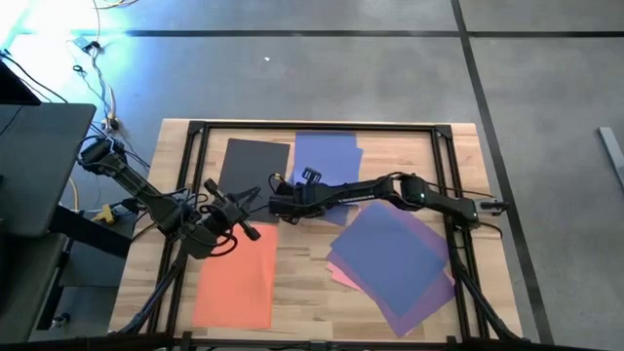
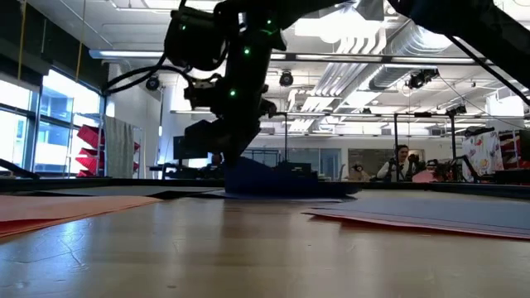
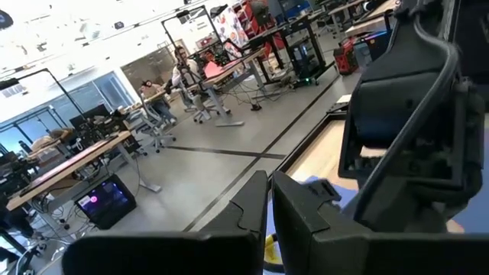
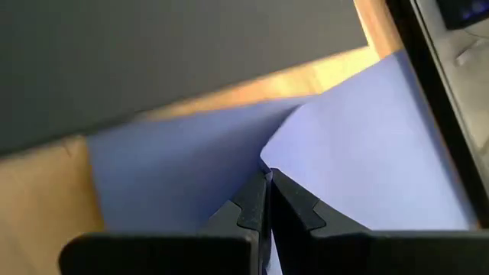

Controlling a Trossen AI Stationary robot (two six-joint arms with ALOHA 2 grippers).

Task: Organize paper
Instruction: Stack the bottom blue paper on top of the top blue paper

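Observation:
Several sheets of paper lie on the wooden table. A dark grey sheet (image 1: 255, 166) and a blue sheet (image 1: 330, 156) lie side by side at the far middle. An orange sheet (image 1: 237, 278) lies near left. At the near right a purple sheet (image 1: 390, 252) lies on a pink one (image 1: 341, 275). My right gripper (image 4: 267, 183) reaches in from the right and is shut on the blue sheet (image 4: 367, 137). My left gripper (image 3: 269, 200) is shut and empty, held level above the table just left of the right gripper (image 1: 278, 207). My right gripper pinches the blue sheet between its two fingers at its raised near-left corner (image 4: 263, 162). The fingers slant down from the table's right side. The held corner stands up off the table as a low hump (image 2: 257, 178), and the sheet's far part lies flat.
A black metal frame (image 1: 444, 132) runs around the tabletop, and its rails cross near the left arm. Bare wood (image 1: 302, 283) shows between the orange sheet and the stack at the right. People sit at desks in the room beyond the table.

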